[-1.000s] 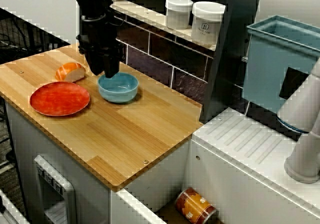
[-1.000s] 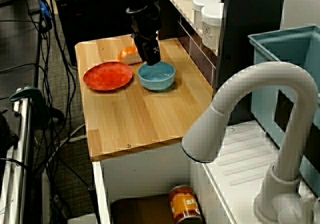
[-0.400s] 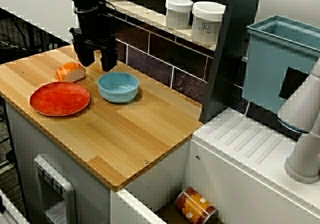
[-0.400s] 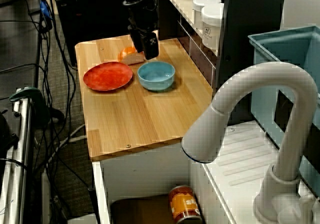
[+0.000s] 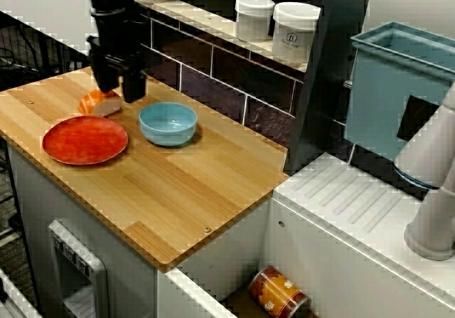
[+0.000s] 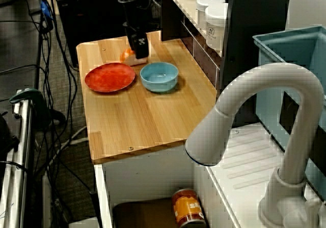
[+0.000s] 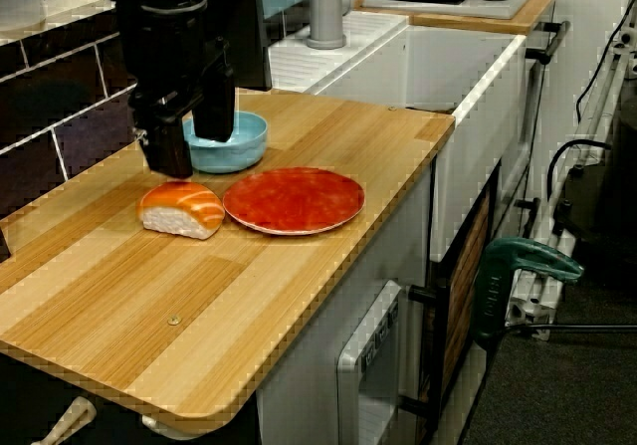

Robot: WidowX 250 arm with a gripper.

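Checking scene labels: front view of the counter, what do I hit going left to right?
Red plate → blue bowl → first white jar → second white jar → teal bin. Sushi piece and gripper overlap the plate's span, so omitted.

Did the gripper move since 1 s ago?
Yes. Against the unmoved blue bowl, the gripper went from its rim leftward, in the view from the side, to above the salmon sushi.

No writing is legible. The white jar (image 5: 295, 33), well apart from the gripper (image 5: 119, 89), bears a small mark too tiny to read; the can (image 5: 279, 293) farther off shows only blurred orange print.
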